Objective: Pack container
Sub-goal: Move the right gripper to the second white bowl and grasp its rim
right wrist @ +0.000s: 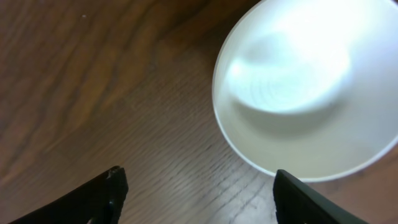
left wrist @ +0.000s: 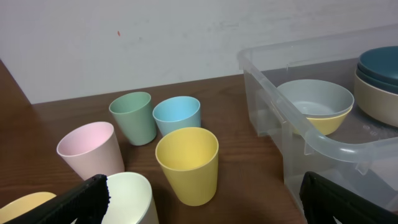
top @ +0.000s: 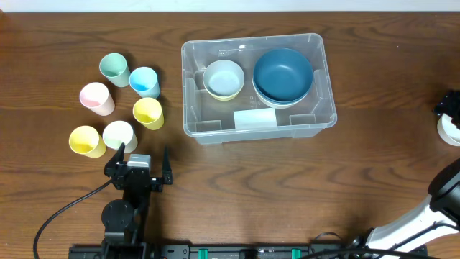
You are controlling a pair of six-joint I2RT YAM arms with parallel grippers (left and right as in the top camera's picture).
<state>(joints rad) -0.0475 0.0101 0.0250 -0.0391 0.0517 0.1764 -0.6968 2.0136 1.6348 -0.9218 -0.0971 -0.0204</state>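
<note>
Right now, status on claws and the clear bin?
Left claw open beside pastel plastic cups. Right claw open, white round bowl ahead. Clear rectangular plastic bin holds bowls, nothing blocking.

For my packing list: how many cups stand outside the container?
6, grouped left of the container: green cup, blue cup, pink cup, yellow cup, cream cup, second yellow cup. None appears hidden.

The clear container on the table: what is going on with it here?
A two-arm robot is packing the container. It already holds a blue bowl stack and a pale bowl stack. Six pastel cups stand on the table to its left. The left end effector is open beside the white cup, holding nothing. The right end effector, also open and empty, hovers by a white bowl far to the right.
</note>
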